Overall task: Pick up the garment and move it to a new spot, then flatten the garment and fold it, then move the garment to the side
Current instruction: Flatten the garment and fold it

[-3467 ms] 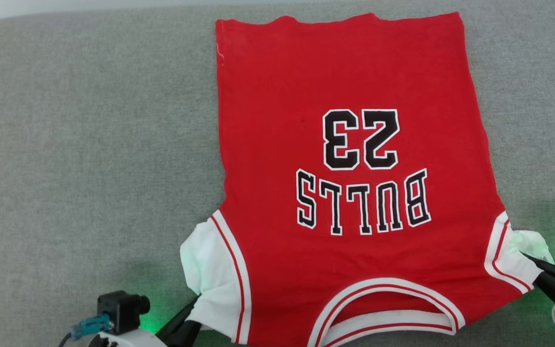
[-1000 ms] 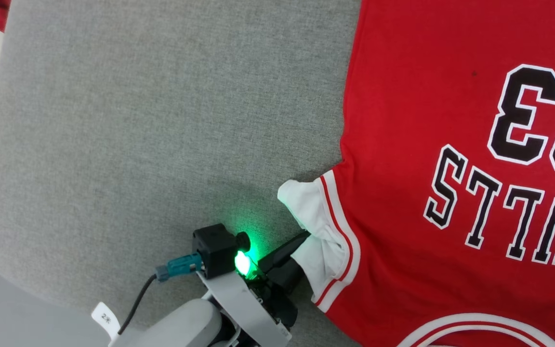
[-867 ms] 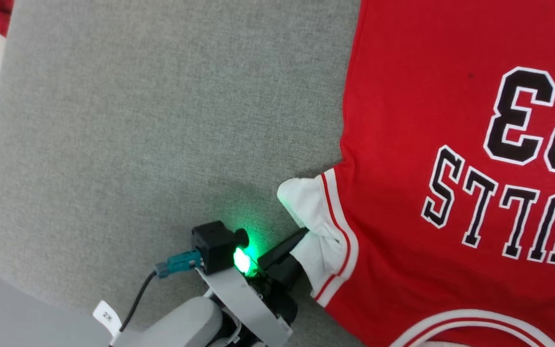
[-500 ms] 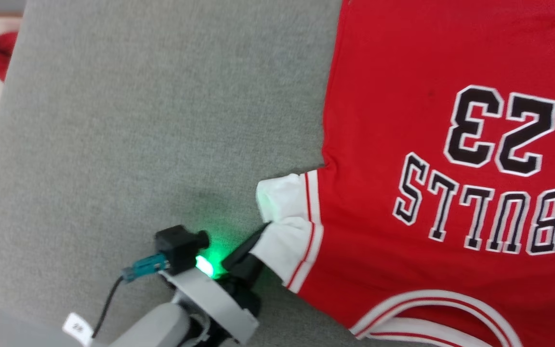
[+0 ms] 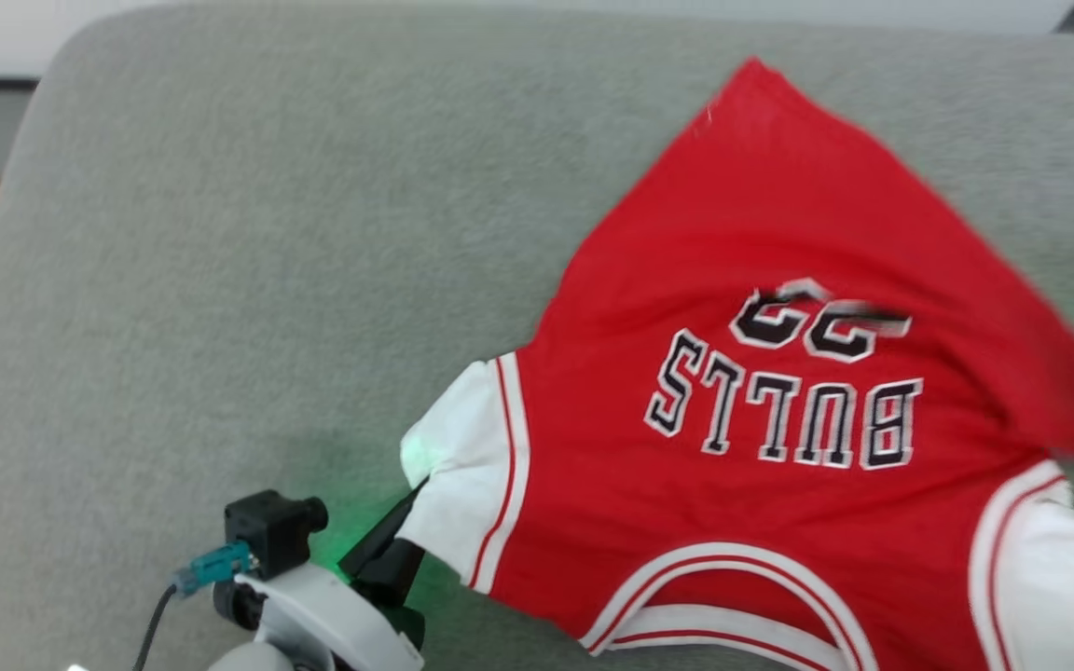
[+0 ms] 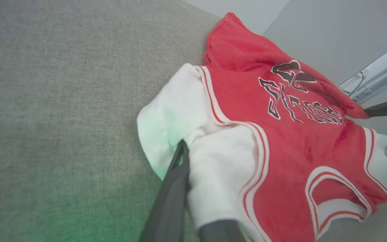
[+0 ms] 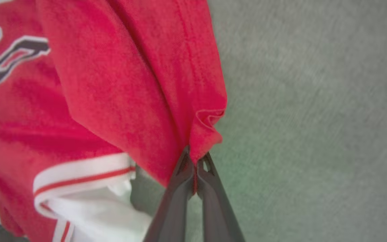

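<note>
Holds the garment (image 5: 761, 485) at two places on the grey cushion (image 5: 220, 280). Clamps the left hand (image 5: 414, 496) on the white sleeve (image 5: 458, 466) at the near left corner, one dark finger over the cloth and one under it. Clenches the right hand (image 7: 195, 158) on a bunched fold of the red hem's right corner, with red fabric pinched between the closed fingertips.

Differs plainly from three and a half seconds back. Had the garment spread flat then, with a straight far hem, clear numerals and the right hand at the white right sleeve. Now has the hem's right corner drawn down toward the right sleeve. Brings the red body to a point at the far corner. Buckles the cloth across the numerals (image 5: 817, 321), leaving them half lost in a crease. Leaves the lettering (image 5: 779, 415) below them readable. Keeps the left grip on the same sleeve as before. Looks down from a turned head camera, over more of the cushion's left side than before.
</note>
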`<state>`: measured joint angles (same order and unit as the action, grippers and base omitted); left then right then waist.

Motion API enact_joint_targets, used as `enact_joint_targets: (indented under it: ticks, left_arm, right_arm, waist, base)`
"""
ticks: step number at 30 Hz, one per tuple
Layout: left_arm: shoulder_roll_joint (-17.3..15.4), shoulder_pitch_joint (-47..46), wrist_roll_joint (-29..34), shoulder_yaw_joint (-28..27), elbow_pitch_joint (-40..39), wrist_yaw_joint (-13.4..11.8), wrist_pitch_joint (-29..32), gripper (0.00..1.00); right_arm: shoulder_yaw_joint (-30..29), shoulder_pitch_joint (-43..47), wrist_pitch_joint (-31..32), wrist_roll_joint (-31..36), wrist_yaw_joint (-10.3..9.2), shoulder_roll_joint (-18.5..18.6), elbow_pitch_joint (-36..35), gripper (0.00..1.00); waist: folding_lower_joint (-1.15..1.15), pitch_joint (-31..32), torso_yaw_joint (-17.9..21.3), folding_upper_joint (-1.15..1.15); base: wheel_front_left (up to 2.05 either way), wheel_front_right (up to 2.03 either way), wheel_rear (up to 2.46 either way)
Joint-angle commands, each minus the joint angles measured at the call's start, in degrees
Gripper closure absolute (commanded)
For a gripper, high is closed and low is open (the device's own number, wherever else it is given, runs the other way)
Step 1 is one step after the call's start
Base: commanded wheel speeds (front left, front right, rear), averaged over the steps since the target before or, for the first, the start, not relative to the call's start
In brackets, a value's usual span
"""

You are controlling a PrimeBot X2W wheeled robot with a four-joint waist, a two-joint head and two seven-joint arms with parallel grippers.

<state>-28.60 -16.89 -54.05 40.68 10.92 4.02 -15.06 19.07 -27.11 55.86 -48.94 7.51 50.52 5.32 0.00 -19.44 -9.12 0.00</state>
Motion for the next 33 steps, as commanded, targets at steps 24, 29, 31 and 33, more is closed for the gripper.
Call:
enact_joint_targets:
  ticks: [24, 29, 31, 33]
  left_arm:
    - [-2.3, 3.5, 0.6, -0.1, -4.3, -3.2, 0.4, 1.00]
    - [-2.0, 2.7, 1.4, 0.0, -5.8, -3.6, 0.5, 1.00]
    - [-1.7, 2.3, 1.7, 0.0, -6.2, -3.9, 0.4, 1.00]
    - [-1.2, 1.5, 2.1, 0.3, -6.6, -3.8, 0.5, 1.00]
  right_arm:
    - [-12.5, 25.7, 1.2, 5.0, -0.05, -8.4, -20.1, 0.00]
    - [-19.0, 21.0, 1.0, 4.2, -0.05, -6.7, -23.2, 0.00]
    - [-20.2, 17.5, 0.2, 4.3, -0.05, -6.7, -23.4, 0.00]
    - [-19.9, 12.8, -1.4, 5.2, -0.05, -7.1, -22.5, 0.00]
  waist:
    - [0.00, 5.7, 7.2, 0.00]
    - [0.00, 3.7, 6.1, 0.00]
    - [0.00, 2.7, 5.5, 0.00]
    - [0.00, 1.4, 4.7, 0.00]
  base:
    - [0.00, 0.00, 0.00]
    - [0.00, 0.00, 0.00]
    - [0.00, 0.00, 0.00]
    - [0.00, 0.00, 0.00]
